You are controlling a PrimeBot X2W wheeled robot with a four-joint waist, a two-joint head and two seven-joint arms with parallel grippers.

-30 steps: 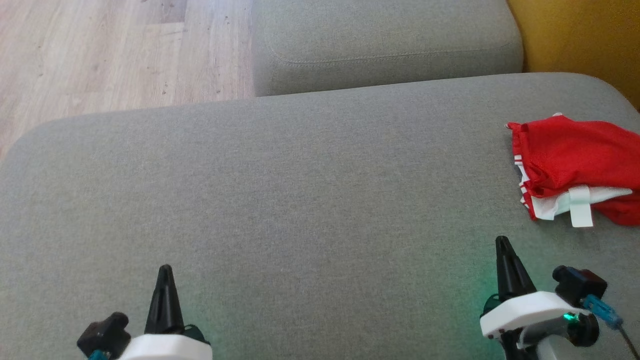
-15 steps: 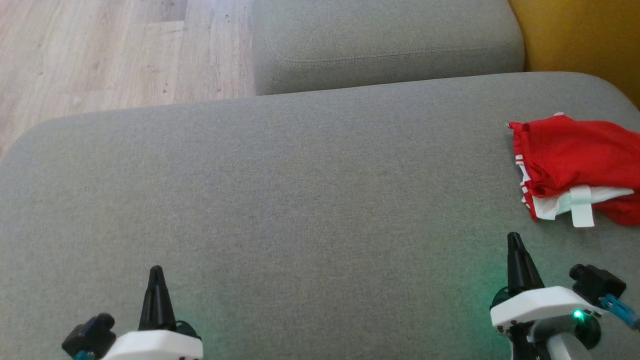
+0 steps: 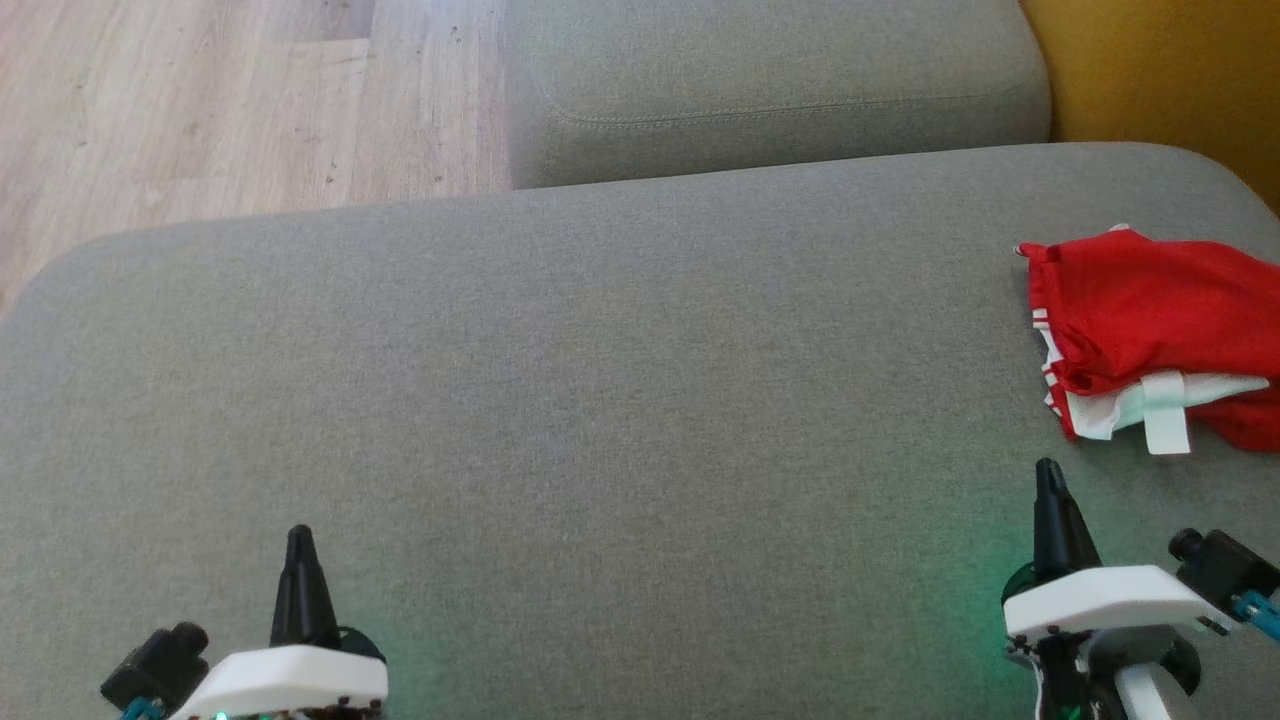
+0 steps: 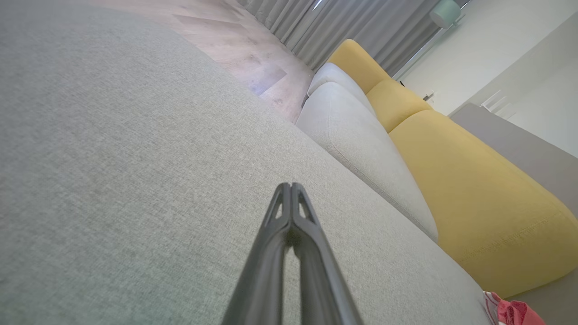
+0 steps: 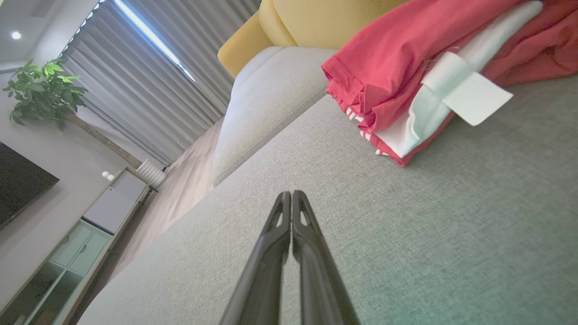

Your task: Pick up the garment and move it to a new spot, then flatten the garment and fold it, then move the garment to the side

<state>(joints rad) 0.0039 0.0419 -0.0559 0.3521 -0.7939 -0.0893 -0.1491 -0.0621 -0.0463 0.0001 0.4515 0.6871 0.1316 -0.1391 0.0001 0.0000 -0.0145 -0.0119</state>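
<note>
A red garment (image 3: 1150, 320) with white trim and a white tag lies bunched at the right edge of the grey cushion (image 3: 600, 400). The right wrist view shows the garment (image 5: 406, 58) up close, ahead and to the right of the fingers. A corner of the garment (image 4: 510, 313) peeks in at the left wrist view's bottom right. My right gripper (image 3: 1045, 470) is shut and empty, a short way below the garment's left end. Far from the cloth, my left gripper (image 3: 297, 535) hovers shut over the cushion's lower left. Both pairs of fingers meet at the tips (image 4: 290, 185) (image 5: 291, 193).
A second grey cushion (image 3: 770, 90) lies beyond the big one. A yellow backrest (image 3: 1160, 80) rises at the right. Wooden floor (image 3: 200, 110) lies past the cushion's left edge. In the right wrist view a potted plant (image 5: 45, 85), curtains and a cabinet stand in the room.
My right gripper has moved right and slightly forward, toward the garment. My left gripper has drifted a little left. The garment has not moved.
</note>
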